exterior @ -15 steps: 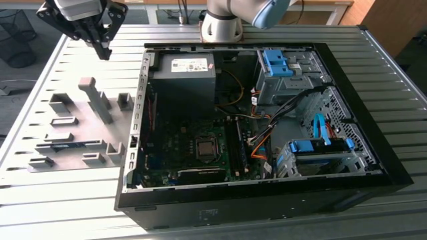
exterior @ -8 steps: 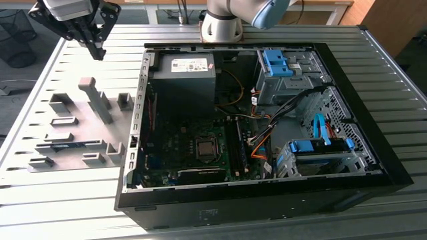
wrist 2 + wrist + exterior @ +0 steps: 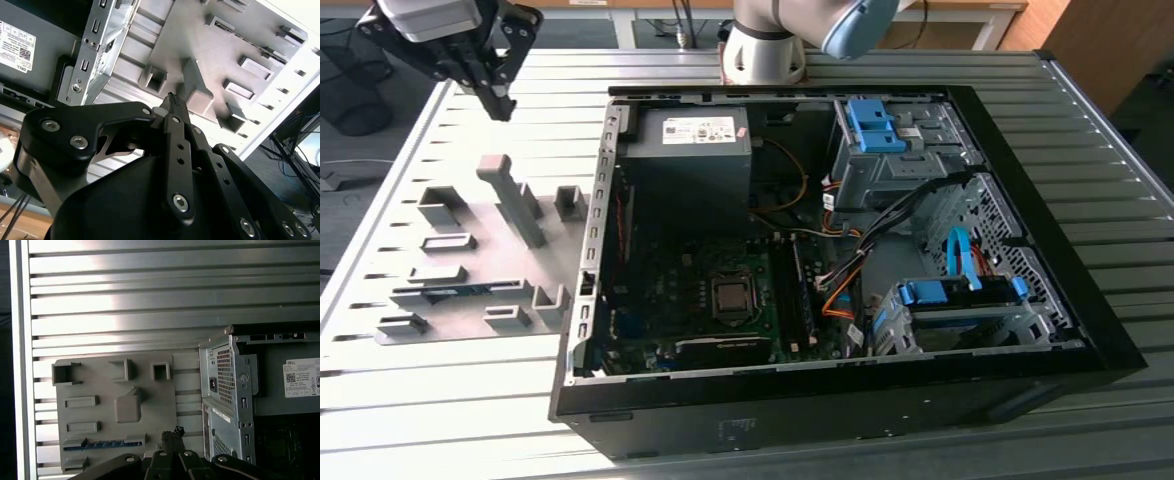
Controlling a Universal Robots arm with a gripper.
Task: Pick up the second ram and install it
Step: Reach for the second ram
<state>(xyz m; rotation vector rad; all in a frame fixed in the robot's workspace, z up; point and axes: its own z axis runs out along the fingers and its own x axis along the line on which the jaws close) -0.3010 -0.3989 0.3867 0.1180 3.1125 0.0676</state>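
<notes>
One second ram [image 3: 107, 443] lies slotted in the one grey holder tray [image 3: 478, 265], beside one open computer case [image 3: 1067, 330]. The single gripper [image 3: 498, 105] hovers high near the tray, fingers pinched together, gripping nothing.

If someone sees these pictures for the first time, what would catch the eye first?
An open computer case, boards and cables bare, lies on the slatted table. On the exterior view's left of it, a grey holder plate carries the blue-green ram, and the black claw hangs above that plate.
</notes>
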